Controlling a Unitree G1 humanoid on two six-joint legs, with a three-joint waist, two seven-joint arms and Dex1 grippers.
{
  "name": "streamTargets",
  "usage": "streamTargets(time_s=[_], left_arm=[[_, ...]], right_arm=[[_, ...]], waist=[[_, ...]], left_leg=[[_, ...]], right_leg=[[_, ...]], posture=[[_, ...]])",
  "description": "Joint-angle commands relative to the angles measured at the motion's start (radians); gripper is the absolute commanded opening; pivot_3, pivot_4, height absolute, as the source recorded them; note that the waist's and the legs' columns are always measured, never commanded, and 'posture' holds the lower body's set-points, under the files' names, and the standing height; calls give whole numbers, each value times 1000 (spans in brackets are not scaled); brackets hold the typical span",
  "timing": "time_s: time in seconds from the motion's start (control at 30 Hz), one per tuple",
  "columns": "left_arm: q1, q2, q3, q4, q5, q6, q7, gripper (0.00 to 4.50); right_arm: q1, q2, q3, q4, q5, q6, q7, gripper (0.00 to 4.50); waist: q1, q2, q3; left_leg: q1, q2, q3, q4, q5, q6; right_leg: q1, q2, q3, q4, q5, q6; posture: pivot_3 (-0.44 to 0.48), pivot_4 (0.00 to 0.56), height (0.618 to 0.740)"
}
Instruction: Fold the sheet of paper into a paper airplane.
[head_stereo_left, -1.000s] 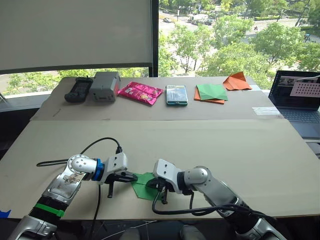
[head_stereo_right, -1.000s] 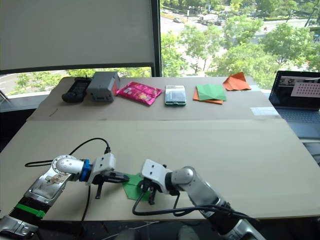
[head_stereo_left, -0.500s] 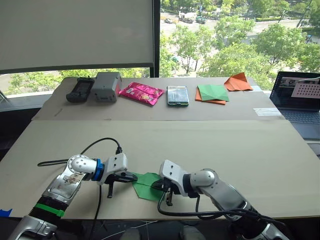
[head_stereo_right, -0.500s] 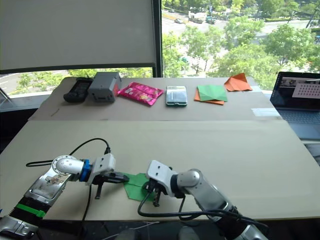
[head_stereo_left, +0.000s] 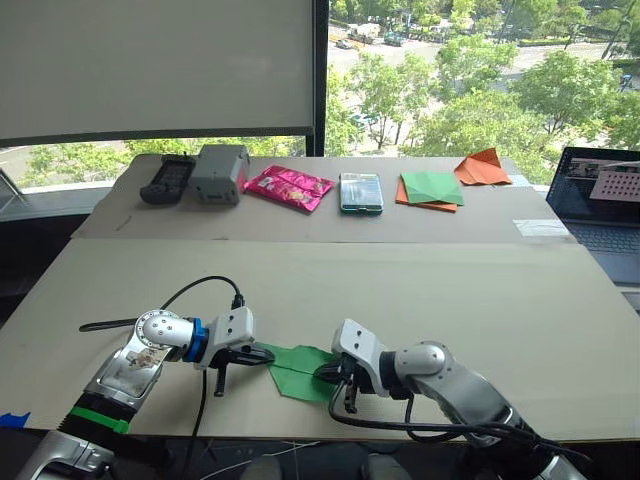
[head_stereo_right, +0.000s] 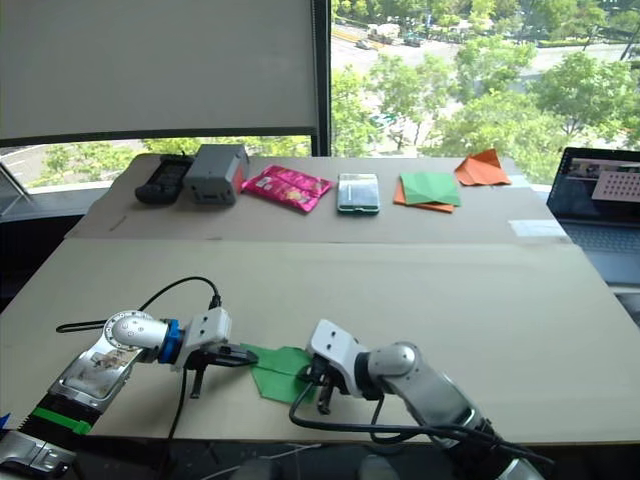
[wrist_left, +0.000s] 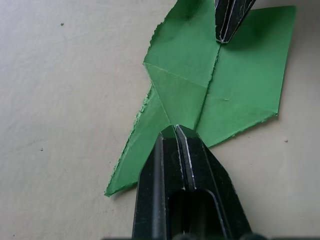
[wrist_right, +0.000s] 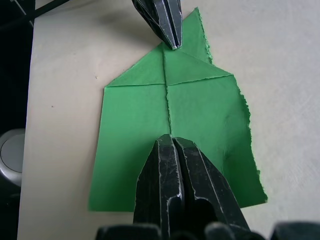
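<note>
Right gripper (head_stereo_left: 345, 381) slid right off the paper (head_stereo_left: 300, 368) center; both w/ fingers closed, left gripper (head_stereo_left: 262, 352) pinning left tip—crease pressed.

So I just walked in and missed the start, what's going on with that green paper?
The robot is folding a sheet of paper into a plane near the front edge of the table. The sheet lies flat, its corners folded in to form a point. The left gripper presses closed fingertips at that pointed end, and the right gripper presses closed on the centre crease at the opposite end. It is not yet a narrow dart.
</note>
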Motion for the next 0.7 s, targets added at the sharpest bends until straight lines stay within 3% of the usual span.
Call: streamTargets(time_s=[0.03,0.7], left_arm=[[12,11,-20,15,27,5,-4,0],[-8,2,-30,31,31,1,3,0]], right_arm=[[95,-89,12,104,-25,175,-25,62],[145,-169,-122,-93,102,260,-88,62]], waist=[[0,0,0],[6,-4,2]], left_leg=[[0,0,0,0,0,0],[-2,0,0,0,-3,-4]], right_leg=[[0,0,0,0,0,0],[-1,-1,0,-2,-1,0]], posture=[[0,150,740],[0,150,740]])
